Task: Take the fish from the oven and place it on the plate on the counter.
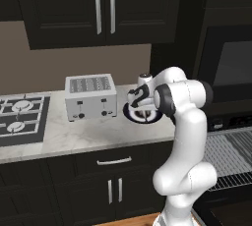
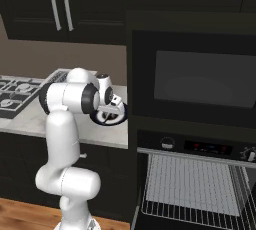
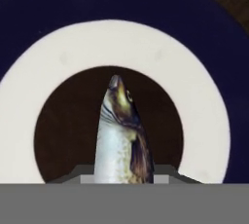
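Arm folded over the counter (image 1: 74,136), hand pointed down at the plate (image 1: 153,117) that sits on the stone just right of the toaster (image 1: 90,97). Gripper (image 1: 140,103) hangs low over the plate's middle; from the left base view the wrist and elbow hide most of the plate, only its front and left rim showing. From the right base view the same plate (image 2: 107,119) shows as a navy rim and white ring under the hand, gripper (image 2: 116,107) just above it. Hand view looks straight down: the fish (image 3: 121,135) hangs head-first from the fingers, snout aimed at the dark brown centre of the plate (image 3: 146,47), pale belly and brown-olive back, one eye visible. Fingers are clamped on the fish near its rear body; the tips themselves are hidden at the bottom edge of that view. Whether the snout touches the plate cannot be told. Gas hob (image 1: 20,119) lies at the far left of the counter, well apart from the plate. Oven (image 2: 192,146) stands to the right of the counter, its door down and a silver wire rack (image 2: 190,184) pulled out. Grey-windowed unit (image 2: 205,81) sits above the oven. Black upper cabinets (image 1: 103,6) with silver handles hang over the counter.
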You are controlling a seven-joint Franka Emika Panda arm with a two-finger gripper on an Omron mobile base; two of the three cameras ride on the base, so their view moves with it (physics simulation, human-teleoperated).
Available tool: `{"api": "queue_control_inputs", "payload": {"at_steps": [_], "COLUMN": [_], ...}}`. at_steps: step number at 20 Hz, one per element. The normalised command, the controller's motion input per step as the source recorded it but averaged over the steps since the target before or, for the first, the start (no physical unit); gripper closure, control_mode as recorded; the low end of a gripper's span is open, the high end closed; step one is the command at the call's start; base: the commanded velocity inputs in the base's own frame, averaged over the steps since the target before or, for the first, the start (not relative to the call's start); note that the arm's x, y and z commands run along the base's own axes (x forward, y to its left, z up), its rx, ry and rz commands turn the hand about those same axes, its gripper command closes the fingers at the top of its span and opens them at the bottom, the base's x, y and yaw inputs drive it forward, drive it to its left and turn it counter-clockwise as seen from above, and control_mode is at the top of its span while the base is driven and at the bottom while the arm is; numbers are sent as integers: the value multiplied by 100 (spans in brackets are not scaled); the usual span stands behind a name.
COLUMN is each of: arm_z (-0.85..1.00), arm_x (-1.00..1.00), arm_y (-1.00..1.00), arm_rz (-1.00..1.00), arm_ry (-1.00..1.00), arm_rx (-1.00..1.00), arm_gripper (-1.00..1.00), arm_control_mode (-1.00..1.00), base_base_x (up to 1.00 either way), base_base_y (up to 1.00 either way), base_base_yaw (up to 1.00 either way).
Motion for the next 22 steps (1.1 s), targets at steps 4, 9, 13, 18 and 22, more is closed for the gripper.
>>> {"api": "queue_control_inputs", "payload": {"at_steps": [4,9,13,18,22], "arm_z": [0,8,10,0,0], "arm_x": [9,5,15,9,6], "arm_y": [1,8,10,0,0], "arm_rz": [0,0,0,0,0], "arm_ry": [0,0,0,0,0], "arm_rx": [0,0,0,0,0], "arm_gripper": [100,100,100,-100,-100], "arm_control_mode": [-100,-100,-100,-100,-100], "base_base_x": [0,0,0,0,0], "base_base_y": [0,0,0,0,0], "base_base_yaw": [0,0,0,0,0]}}
